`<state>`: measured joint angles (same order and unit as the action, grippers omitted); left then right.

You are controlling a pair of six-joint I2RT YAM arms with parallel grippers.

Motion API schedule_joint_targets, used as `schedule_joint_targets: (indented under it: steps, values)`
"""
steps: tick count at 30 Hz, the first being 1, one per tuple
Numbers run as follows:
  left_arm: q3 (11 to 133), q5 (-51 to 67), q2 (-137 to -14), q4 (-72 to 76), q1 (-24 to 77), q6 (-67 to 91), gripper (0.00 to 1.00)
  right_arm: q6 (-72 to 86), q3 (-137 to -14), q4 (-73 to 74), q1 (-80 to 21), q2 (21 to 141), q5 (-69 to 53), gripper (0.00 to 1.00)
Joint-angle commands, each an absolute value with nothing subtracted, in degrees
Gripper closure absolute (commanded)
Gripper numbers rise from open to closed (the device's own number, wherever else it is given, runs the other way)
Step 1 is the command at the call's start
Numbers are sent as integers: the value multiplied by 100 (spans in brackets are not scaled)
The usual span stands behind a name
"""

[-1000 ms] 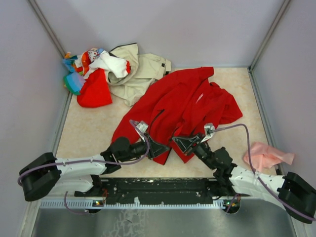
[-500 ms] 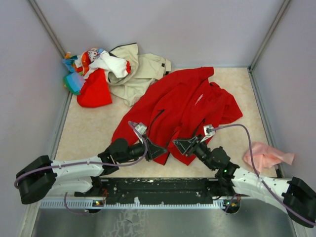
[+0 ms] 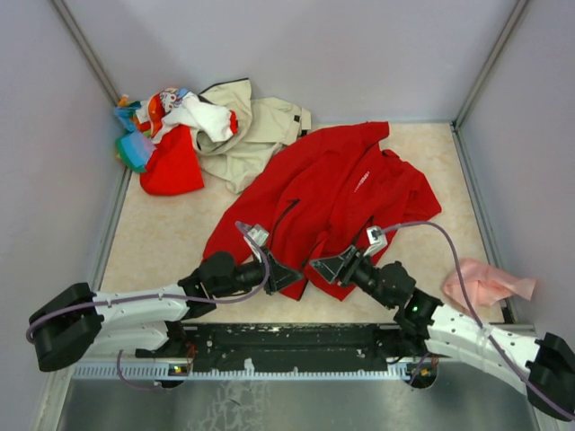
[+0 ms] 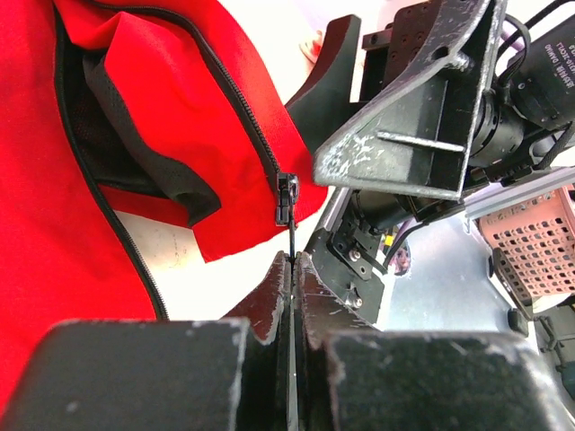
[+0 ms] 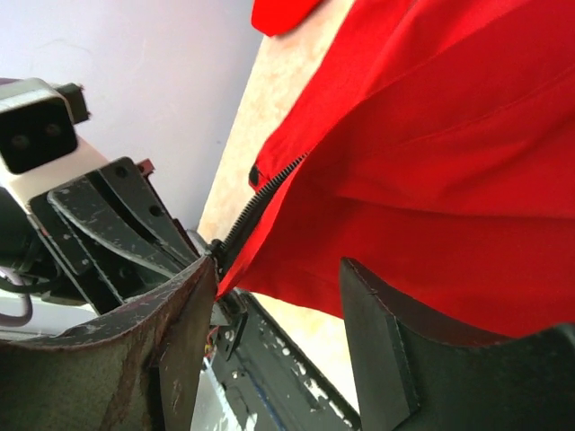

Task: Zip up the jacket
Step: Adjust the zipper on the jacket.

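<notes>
The red jacket (image 3: 341,193) lies spread in the middle of the table, its front unzipped at the bottom. My left gripper (image 3: 289,274) sits at the jacket's near hem, shut on the thin black zipper pull (image 4: 292,242) that hangs from the slider (image 4: 286,190). The right gripper (image 3: 325,268) faces it just to the right, open. In the right wrist view its fingers (image 5: 373,305) stand wide apart with the red hem (image 5: 296,260) and zipper teeth (image 5: 265,189) just above the gap, not pinched.
A heap of clothes fills the back left corner: a beige jacket (image 3: 260,130), a smaller red garment (image 3: 171,169) and colourful pieces (image 3: 166,109). A pink cloth (image 3: 485,283) lies near the right wall. Grey walls enclose the table on three sides.
The right gripper has opened and let go of the jacket's hem, shifting slightly left. The left gripper has stayed shut on the zipper pull.
</notes>
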<state>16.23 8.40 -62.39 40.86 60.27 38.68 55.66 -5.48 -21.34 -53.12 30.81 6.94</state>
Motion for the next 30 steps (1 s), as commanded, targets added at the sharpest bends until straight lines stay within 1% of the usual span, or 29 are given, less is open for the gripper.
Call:
schedule_joint_targets:
  steps: [1,5,9,14,18,25,27,30]
  values:
    - [1659,872,-6119,4132,6038,3753,100,5951,-788,-2876,-5325,3664,442,42]
    - [1661,905,-6096,4139,6038,3773,100,6142,-653,-3728,-5326,4224,416,40]
    - [1653,962,-6099,4140,6038,3809,100,6226,-502,-4436,-5331,4444,415,41]
    - [1604,1020,-6106,4237,6038,3907,100,6204,-305,-4735,-5331,4291,668,41]
    - [1599,1091,-6147,4309,6038,3962,100,6125,-236,-4809,-5327,4202,766,44]
    - [1608,1222,-6189,4415,6038,4007,100,6141,-182,-5121,-5327,4505,773,44]
    - [1608,1234,-6173,4420,6038,4016,100,6165,-155,-5270,-5327,4614,781,47]
    - [1575,1233,-6130,4421,6038,4034,100,6153,-132,-5422,-5327,4747,790,53]
